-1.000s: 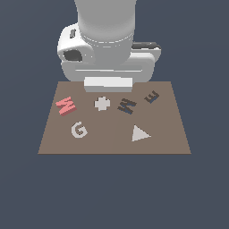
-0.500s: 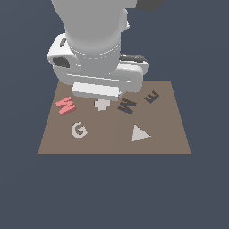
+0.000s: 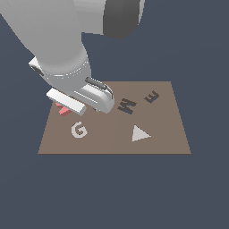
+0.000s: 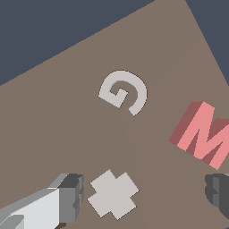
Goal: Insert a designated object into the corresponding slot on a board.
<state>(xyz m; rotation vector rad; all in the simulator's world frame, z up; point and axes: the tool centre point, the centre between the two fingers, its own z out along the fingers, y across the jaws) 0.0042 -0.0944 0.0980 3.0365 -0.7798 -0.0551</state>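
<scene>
The arm's gripper (image 4: pixel 143 197), jaws spread and holding nothing, hangs low over the brown board (image 3: pixel 165 138) beside the red zigzag block (image 4: pixel 203 136), apparently lining up a grasp, while the dark zigzag slot (image 3: pixel 127 106) waits unfilled near the board's middle.

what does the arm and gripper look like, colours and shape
The arm is smooth, rounded and pale grey-white, with a dark grey cap on a joint near the top. The gripper has a boxy white body with a thin dark bar along its side. Its fingers are white with blocky dark grey tips. No cables or markings show.
</scene>
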